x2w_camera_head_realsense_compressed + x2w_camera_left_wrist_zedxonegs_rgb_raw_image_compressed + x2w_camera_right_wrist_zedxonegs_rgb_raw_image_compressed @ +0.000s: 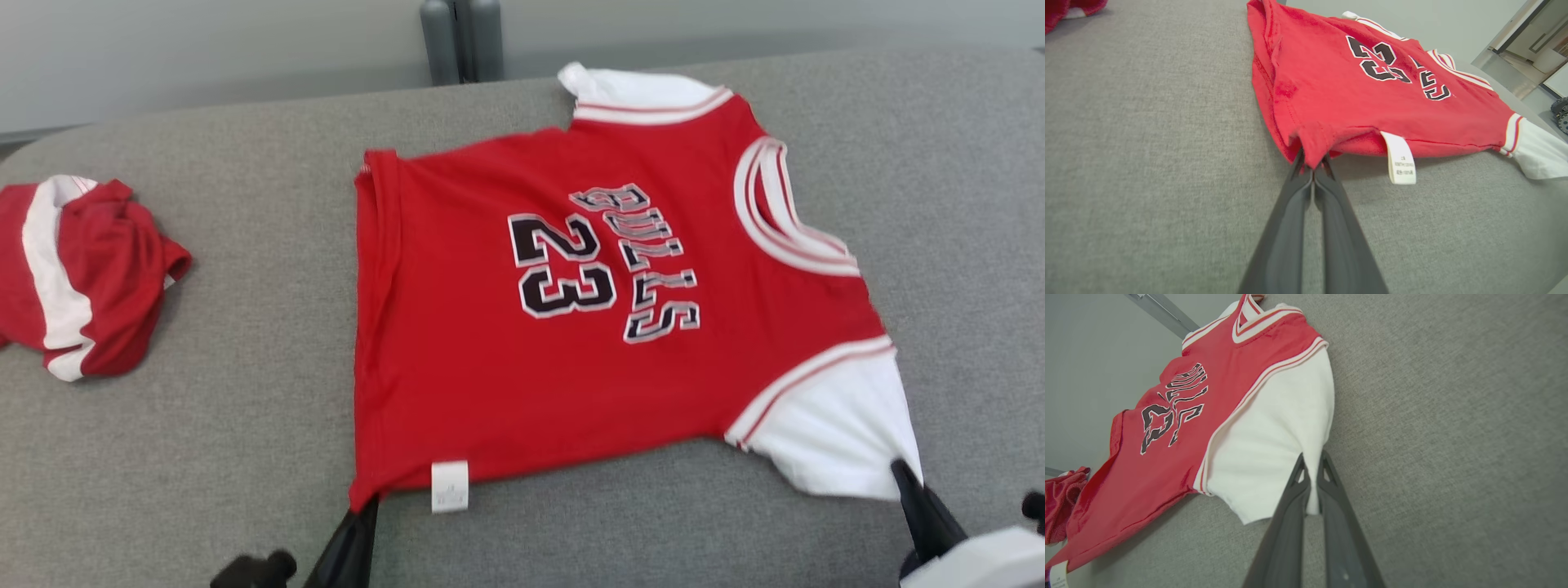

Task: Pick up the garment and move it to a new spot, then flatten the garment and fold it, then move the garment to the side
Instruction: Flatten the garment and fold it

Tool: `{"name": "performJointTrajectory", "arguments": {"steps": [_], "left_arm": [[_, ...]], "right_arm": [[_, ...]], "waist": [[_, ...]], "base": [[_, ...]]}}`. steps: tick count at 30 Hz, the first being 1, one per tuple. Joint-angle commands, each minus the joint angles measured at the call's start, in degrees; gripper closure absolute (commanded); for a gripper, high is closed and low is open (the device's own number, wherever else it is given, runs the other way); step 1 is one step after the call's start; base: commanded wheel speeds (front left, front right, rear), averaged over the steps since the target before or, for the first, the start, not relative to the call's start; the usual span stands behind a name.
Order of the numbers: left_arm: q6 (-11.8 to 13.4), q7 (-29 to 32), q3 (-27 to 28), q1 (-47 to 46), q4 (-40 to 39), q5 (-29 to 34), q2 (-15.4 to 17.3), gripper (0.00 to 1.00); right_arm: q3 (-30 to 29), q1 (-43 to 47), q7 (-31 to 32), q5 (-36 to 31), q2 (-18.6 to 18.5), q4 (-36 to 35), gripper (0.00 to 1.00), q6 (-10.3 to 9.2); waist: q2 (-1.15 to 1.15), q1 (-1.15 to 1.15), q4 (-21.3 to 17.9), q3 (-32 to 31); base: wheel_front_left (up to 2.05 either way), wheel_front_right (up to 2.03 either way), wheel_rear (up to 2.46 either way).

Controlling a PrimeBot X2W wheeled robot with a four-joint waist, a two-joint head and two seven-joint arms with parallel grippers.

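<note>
The garment (490, 367) is a red jersey with white sleeves, white-trimmed collar and "BULLS 23" lettering, spread nearly flat on the grey padded surface, collar toward the right. My left gripper (363, 502) is shut on its near hem corner, which the left wrist view shows pinched between the dark fingers (1312, 161) beside a white care label (1400, 159). My right gripper (902, 474) is shut on the edge of the near white sleeve (1274, 449), the cloth caught between its fingers (1312, 473).
A second red and white garment (77, 273) lies crumpled at the left of the grey surface (229, 408). A dark grey post (461, 37) stands behind the far edge. Bare grey fabric lies to the right of the collar.
</note>
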Motion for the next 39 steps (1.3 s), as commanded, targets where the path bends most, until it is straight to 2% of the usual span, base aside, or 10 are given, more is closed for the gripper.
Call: {"name": "performJointTrajectory", "arguments": {"steps": [1,5,10,20,29,30,31,32,36,39], "left_arm": [[0.63,-0.19,0.87,3.00,-0.43,0.58,-0.27,1.00],[0.60,-0.20,0.74,11.04,-2.83,2.35,-1.00,1.00],[0.12,0.66,0.14,11.95,-5.45,2.18,-0.31,1.00],[-0.81,12.92,-0.48,0.41,-12.28,-3.70,1.03,1.00],[-0.77,22.03,-1.71,-15.01,-4.69,-5.61,0.93,0.98],[-0.38,22.34,-1.86,-16.19,-3.12,-5.10,0.76,0.79],[-0.02,22.63,-1.98,-17.29,-1.10,-5.07,0.14,0.56],[-0.09,22.59,-2.34,-18.23,-0.01,-4.56,-0.02,0.02],[0.10,22.26,-2.25,-19.69,3.92,-5.23,-0.88,0.00],[0.63,21.03,-1.51,-16.91,3.77,-5.86,-0.27,0.00]], "right_arm": [[-0.79,3.21,0.15,0.60,-0.19,-0.40,1.00,-0.02],[-4.30,12.67,1.57,1.43,-0.36,-3.53,1.00,-0.02],[-6.05,13.61,4.50,0.82,-1.07,-7.07,1.00,-0.02],[-5.01,-2.35,14.94,-3.84,-4.24,-11.40,1.00,0.00],[-2.28,-19.50,22.43,-10.49,-7.12,-4.51,1.00,0.00],[-1.42,-20.43,22.57,-11.36,-7.50,-3.85,0.77,0.00],[-0.52,-21.49,22.40,-11.95,-7.85,-3.08,0.00,0.00],[-0.42,-22.24,21.73,-12.24,-8.00,-2.35,0.00,0.00],[0.04,-22.99,18.49,-12.92,-8.49,-1.62,0.00,0.00],[0.36,-19.16,16.87,-13.76,-10.54,-4.28,0.00,-0.01]], "waist": [[0.00,0.01,1.65,-6.13],[0.00,0.01,4.08,-7.48],[0.00,0.01,4.73,-6.79],[0.00,0.01,4.93,-2.09],[0.00,0.01,6.85,3.36],[0.00,0.01,7.05,3.59],[0.00,0.01,7.15,3.88],[0.00,0.01,7.14,4.02],[0.00,0.01,6.84,3.84],[0.00,0.01,6.02,3.09]], "base": [[0.00,0.00,0.00],[0.00,0.00,0.00],[0.00,0.00,0.00],[0.00,0.00,0.00],[0.00,0.00,0.00],[0.00,0.00,0.00],[0.00,0.00,0.00],[0.00,0.00,0.00],[0.00,0.00,0.00],[0.00,0.00,0.00]]}}
